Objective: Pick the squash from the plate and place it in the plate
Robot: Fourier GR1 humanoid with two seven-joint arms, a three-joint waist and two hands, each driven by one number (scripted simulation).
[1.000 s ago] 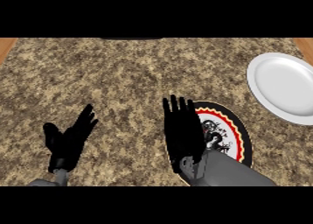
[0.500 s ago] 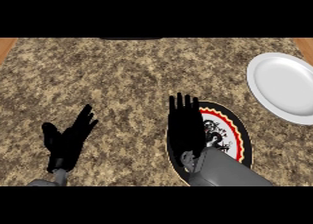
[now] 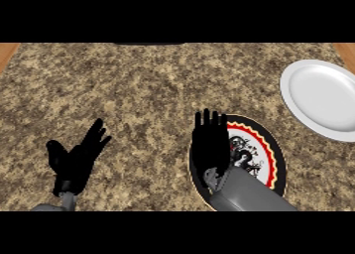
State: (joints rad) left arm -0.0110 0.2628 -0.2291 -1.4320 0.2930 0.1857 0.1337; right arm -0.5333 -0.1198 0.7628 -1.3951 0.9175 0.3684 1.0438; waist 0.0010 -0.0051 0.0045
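Note:
A patterned plate (image 3: 266, 151) with a black rim, red ring and white centre lies on the counter at the lower right. My right hand (image 3: 210, 144) stretches over its left half, fingers straight and pointing away from me. It hides that part of the plate, and no squash shows anywhere in the view. A plain white plate (image 3: 328, 99) lies at the right edge, farther back. My left hand (image 3: 76, 161) rests open at the lower left, fingers up, nothing in it.
The speckled stone counter (image 3: 137, 84) fills the view, with wooden strips at the far left and far right corners. A dark strip runs along the back edge at the middle.
My right hand has slid a little forward and to the right over the patterned plate. The left hand has stayed where it was.

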